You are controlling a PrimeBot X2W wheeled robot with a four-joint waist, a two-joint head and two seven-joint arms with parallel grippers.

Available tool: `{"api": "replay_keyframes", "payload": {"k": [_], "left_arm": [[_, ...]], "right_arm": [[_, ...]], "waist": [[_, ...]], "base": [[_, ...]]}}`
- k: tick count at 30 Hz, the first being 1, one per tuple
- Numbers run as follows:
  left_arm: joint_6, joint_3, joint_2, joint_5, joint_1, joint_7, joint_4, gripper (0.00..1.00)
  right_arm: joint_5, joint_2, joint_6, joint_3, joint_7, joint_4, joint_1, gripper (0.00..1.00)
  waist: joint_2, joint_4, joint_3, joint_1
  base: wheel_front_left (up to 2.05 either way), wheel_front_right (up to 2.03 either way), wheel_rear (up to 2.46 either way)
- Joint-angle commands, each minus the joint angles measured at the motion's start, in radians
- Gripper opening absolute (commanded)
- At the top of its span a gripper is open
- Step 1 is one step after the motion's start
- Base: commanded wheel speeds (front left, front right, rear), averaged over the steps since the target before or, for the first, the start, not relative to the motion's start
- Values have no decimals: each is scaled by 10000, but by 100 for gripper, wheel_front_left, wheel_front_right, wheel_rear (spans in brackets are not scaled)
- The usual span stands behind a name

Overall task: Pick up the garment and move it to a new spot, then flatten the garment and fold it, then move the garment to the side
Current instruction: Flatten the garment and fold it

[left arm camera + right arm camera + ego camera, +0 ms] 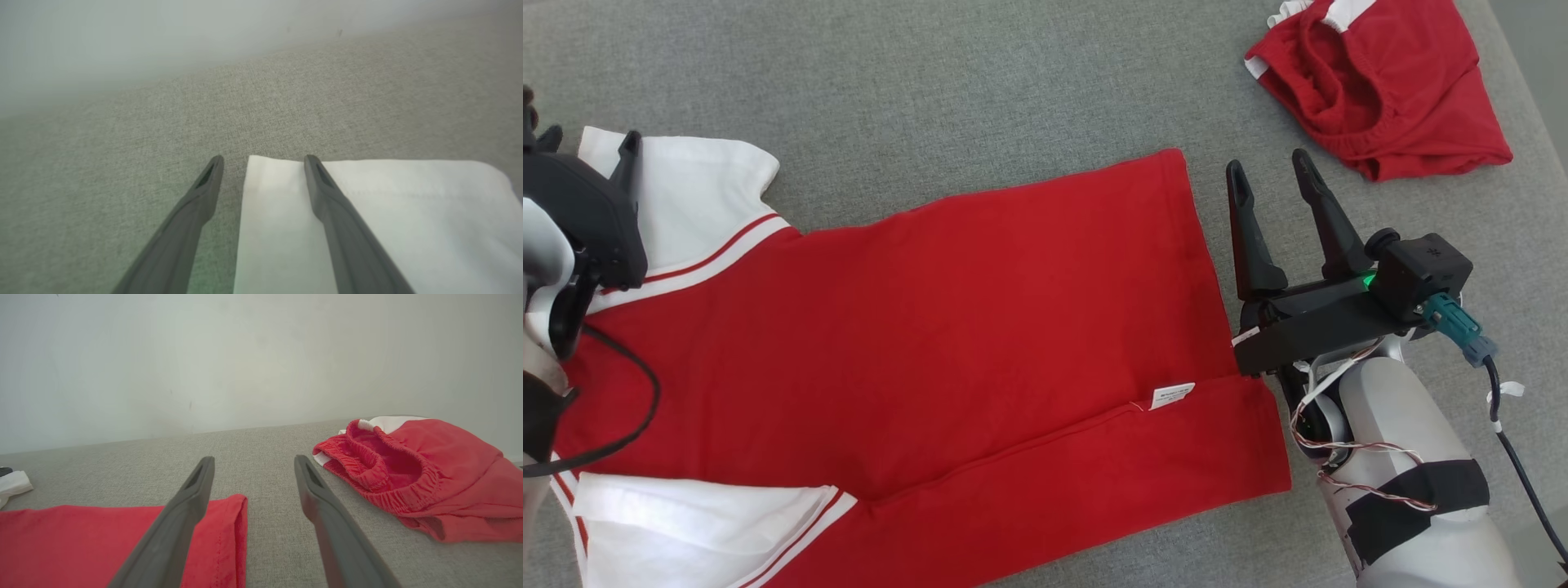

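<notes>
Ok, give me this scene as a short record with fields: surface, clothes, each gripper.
surface: grey fabric surface
garment: red shirt, spread flat, near side looks folded over
left gripper: open, straddling the edge of the white sleeve
right gripper: open, beside the shirt's hem, holding nothing
other item: red shorts, crumpled, apart from the shirt

Two garments: one red-and-white shirt [980,327], one red shorts [1388,82]. Two end effectors: left end effector [263,160], right end effector [1270,163].
</notes>
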Motion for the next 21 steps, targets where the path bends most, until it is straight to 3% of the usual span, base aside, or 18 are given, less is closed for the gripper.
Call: {"api": "replay_keyframes", "payload": {"k": [1, 3, 4, 5, 6, 7, 21], "left_arm": [[19, -38, 40, -245, -180, 44, 241, 100], [18, -148, -45, -364, -189, 197, 403, 100], [18, -248, -81, -429, -155, 289, 458, 94], [17, -306, -92, -500, -182, 312, 474, 46], [17, -338, -86, -556, -229, 280, 494, 29], [18, -411, -94, -602, -253, 275, 501, 0], [18, -1012, -262, -1531, -175, -1160, 54, 0]], "right_arm": [[35, 2, -21, 57, 2, 54, -74, 100], [46, 8, -21, 71, 1, 70, -105, 100], [38, 9, -21, 76, 2, 83, -110, 100], [31, 3, -21, 105, 2, 108, -111, 100], [30, -7, -21, 132, 2, 143, -121, 100], [53, -23, -21, 183, 2, 205, -143, 100], [858, -656, -21, 1050, 1114, 2328, -1326, 100]], "waist": [[-2, -34, 29, -1], [-2, -31, 33, -1], [-2, -24, 28, -1], [-2, -15, 24, -1], [-2, -2, 24, -1], [-2, 13, 18, -1], [-2, 622, -515, -1]], "base": [[0, 0, 0], [0, 0, 0], [0, 0, 0], [0, 0, 0], [0, 0, 0], [0, 0, 0], [0, 0, 0]]}}
